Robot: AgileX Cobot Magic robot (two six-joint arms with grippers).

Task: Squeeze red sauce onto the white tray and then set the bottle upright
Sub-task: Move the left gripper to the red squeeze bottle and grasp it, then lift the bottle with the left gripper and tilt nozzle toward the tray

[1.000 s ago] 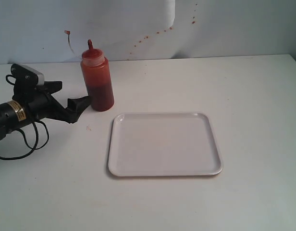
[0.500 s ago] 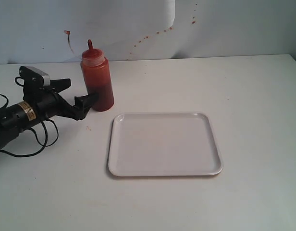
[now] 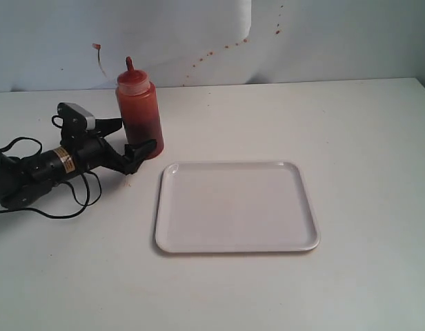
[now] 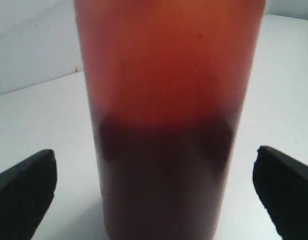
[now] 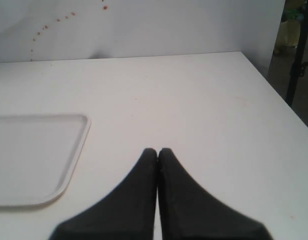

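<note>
Since a second ago, left gripper (image 3: 138, 133) has advanced across the table (image 3: 364, 138) to the bottle (image 3: 137, 103): grasp nearly set, tray (image 3: 236, 207) clean, no squeeze yet. Jaws wide open, empty; bottle upright between them, touching neither. Right gripper (image 5: 157, 155) closed, empty, well away from tray.

At the left of the exterior view the left arm (image 3: 30, 171) is being shown as a black tube banded by a yellow label (image 3: 63, 160), topped by a grey camera box (image 3: 76, 112) and trailed by thin black cables (image 3: 83, 196). Matte black, wedge-shaped fingers (image 4: 24, 195) are being shown on the left gripper (image 3: 138, 133), and two tapering black ones on the right gripper (image 5: 157, 152).
</note>
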